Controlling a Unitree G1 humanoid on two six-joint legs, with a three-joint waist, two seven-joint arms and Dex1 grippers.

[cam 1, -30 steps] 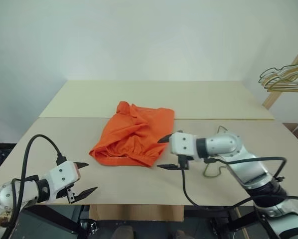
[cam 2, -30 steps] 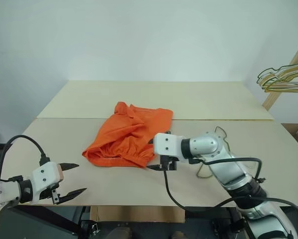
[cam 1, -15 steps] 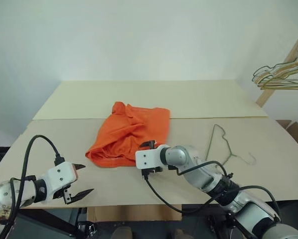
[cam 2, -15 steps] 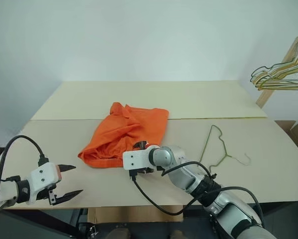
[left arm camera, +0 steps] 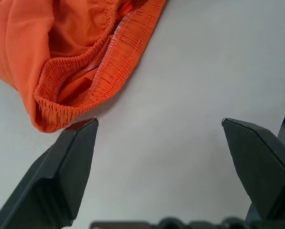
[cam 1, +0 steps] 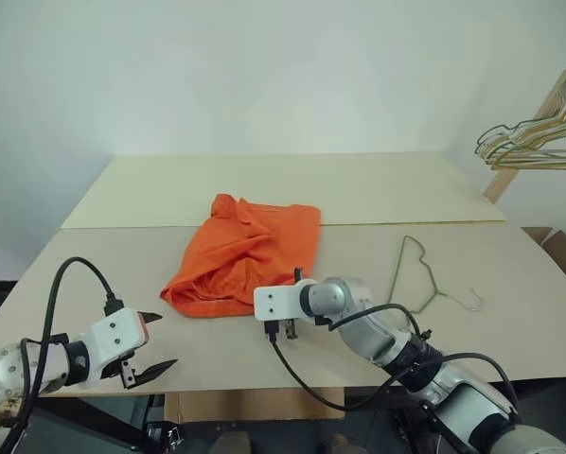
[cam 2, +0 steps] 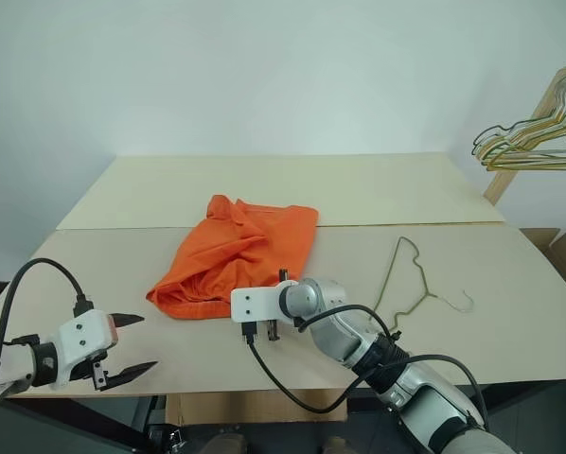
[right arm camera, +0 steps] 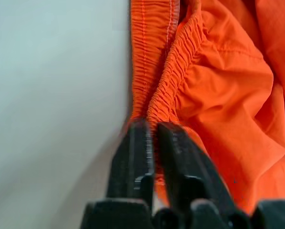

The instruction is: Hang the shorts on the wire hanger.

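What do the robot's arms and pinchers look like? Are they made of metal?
They look like it. Each arm is silvery grey with rounded joints, and ends in a white boxy wrist block dotted with small dark screws. The left gripper and the right gripper each have two black pointed fingers, like beaks. A thick black cable loops from each wrist back along its arm. The left wrist block has a small orange patch near the fingers.

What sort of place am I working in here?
Likely a bare test room set up for laundry practice: a plain beige tabletop, a blank white wall, and bunched gold and dark wire hangers on a wooden rack.
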